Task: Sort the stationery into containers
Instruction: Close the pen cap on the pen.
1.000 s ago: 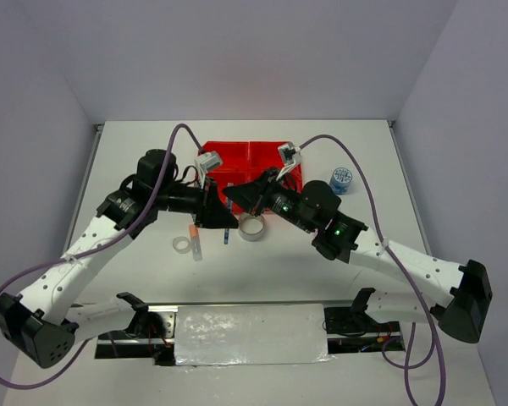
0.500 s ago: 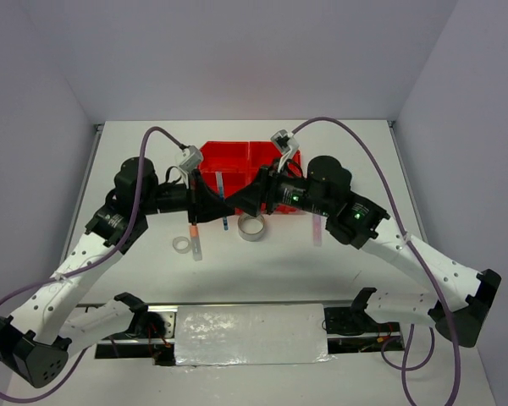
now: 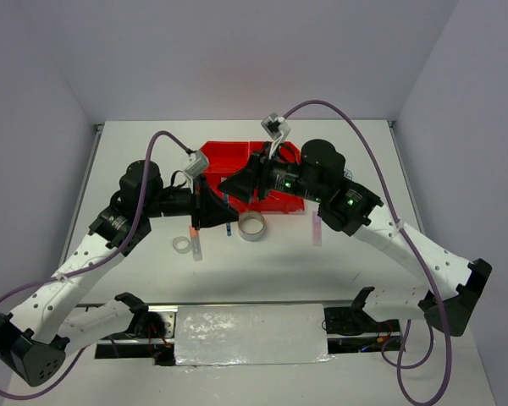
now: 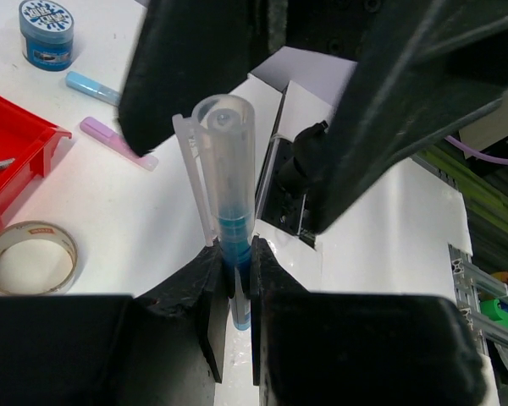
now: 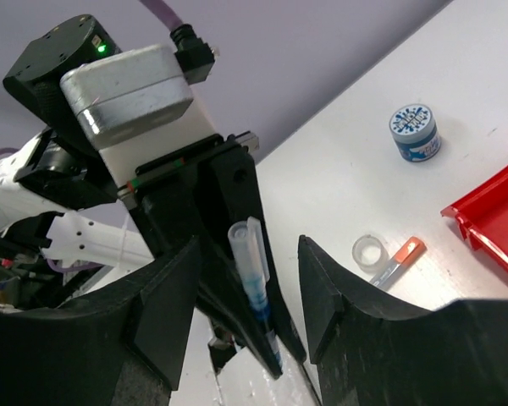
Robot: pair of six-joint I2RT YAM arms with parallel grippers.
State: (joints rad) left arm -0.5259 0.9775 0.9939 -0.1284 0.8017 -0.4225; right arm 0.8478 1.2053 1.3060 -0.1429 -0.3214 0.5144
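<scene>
1. The left arm (image 3: 85, 254) rises from its base at the near left corner, bends at a raised elbow and runs its forearm rightward over the middle of the surface (image 3: 135, 152).
2. The left hand (image 4: 235, 258) is closed on the pen (image 4: 229, 194). Both fingers pinch the lower barrel, and the clear capped end sticks out beyond them. The pen is off the surface, just in front of the tray's near edge.
3. Under that hand the clear ring (image 3: 182, 244) and the orange stub (image 3: 192, 229) lie loose, just beside each other.
4. The grey ring (image 3: 252, 226) lies flat just right of the pen.
5. The tray (image 3: 229, 156) sits farther back at mid-surface, partly covered by both hands.
6. The right hand (image 5: 250, 254) is half open and holds nothing. Its fingers stand on either side of the pen's capped end, with a gap on each side.
7. The right arm (image 3: 406, 249) climbs from the near right corner to a high elbow by the tray's right side. Its forearm points left, facing the left hand.
8. The pink stick (image 3: 317, 228) lies on the surface under that forearm. The wrist views show the blue roll (image 5: 415, 131) standing upright on the surface.
</scene>
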